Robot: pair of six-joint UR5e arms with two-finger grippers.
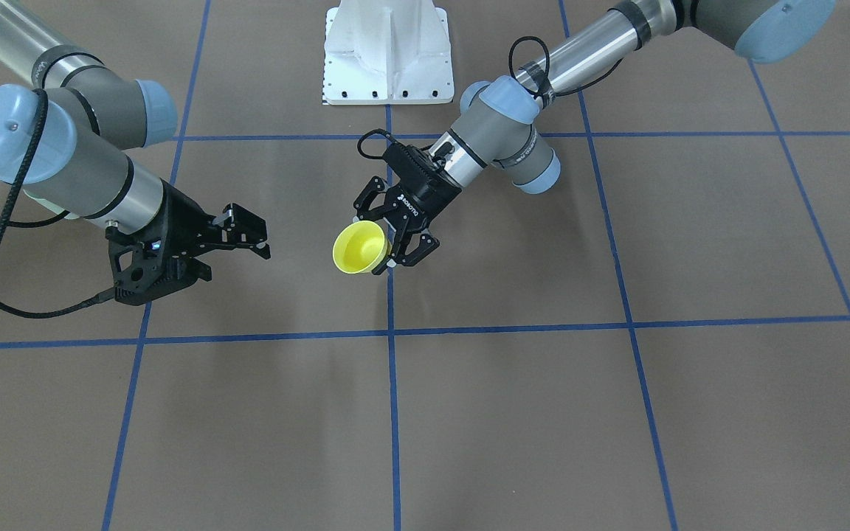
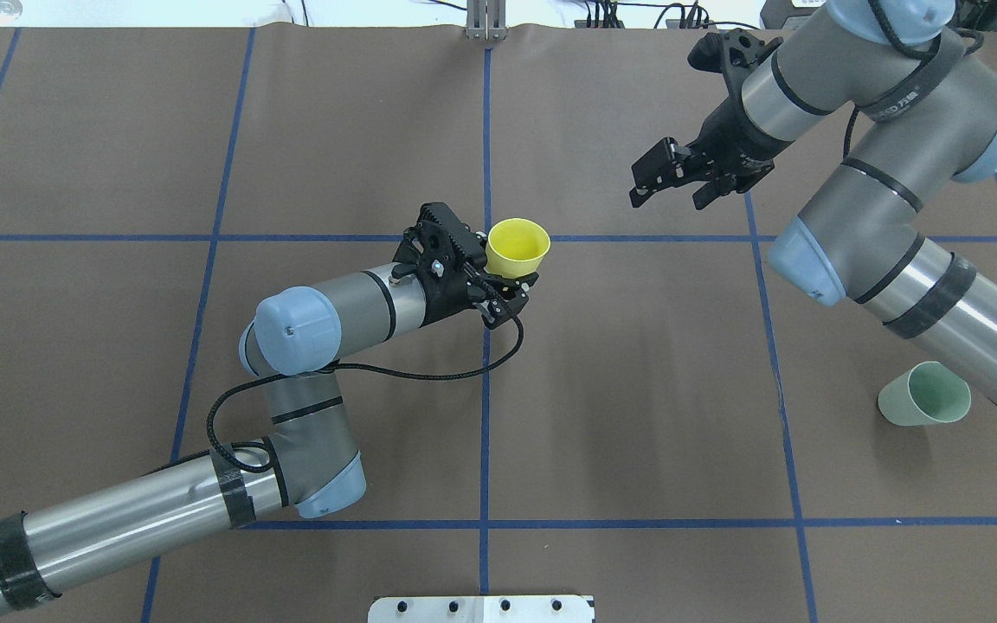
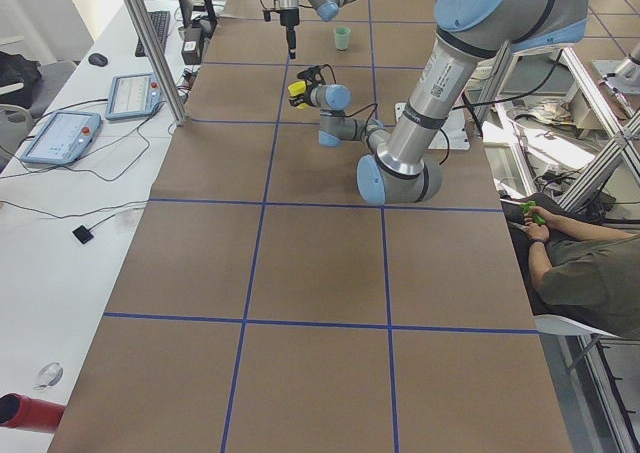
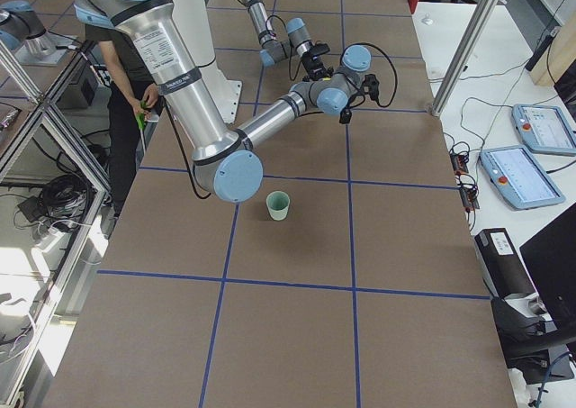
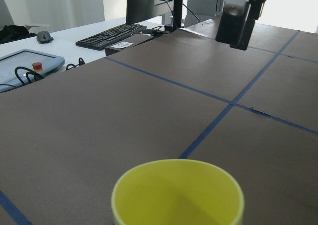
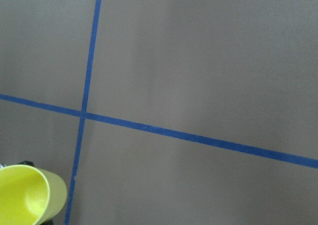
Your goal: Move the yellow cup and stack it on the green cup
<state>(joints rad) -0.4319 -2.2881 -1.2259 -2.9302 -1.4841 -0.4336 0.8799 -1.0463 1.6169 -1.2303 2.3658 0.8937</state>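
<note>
Cups first: you'll find the yellow cup (image 2: 517,248) just above the middle of the overhead frame, where the centre blue tape line (image 2: 487,130) crosses the upper horizontal one. Your left gripper (image 2: 503,268) comes at it from the side and is clamped on its lower wall, one finger on either side. The cup sits roughly upright in that grip, mouth up. In the left side view it hangs clear of the brown table (image 2: 637,389) rather than resting on it. The left wrist camera shows you only its rim and inner wall, along the bottom edge of the frame.

The green cup (image 2: 923,394) stands upright on the table, mouth up, in the lower right of the overhead frame. It is just beside the right arm's forearm there, and well apart from the yellow cup and from both grippers.

Your right gripper (image 2: 667,192) is in the upper right of the overhead frame, to the right of the yellow cup and apart from it. Its fingers stand apart. In the left wrist view it shows as a dark block at the top right, above the table and beyond the yellow rim. The right wrist camera catches the yellow cup in its lower left corner.
</note>
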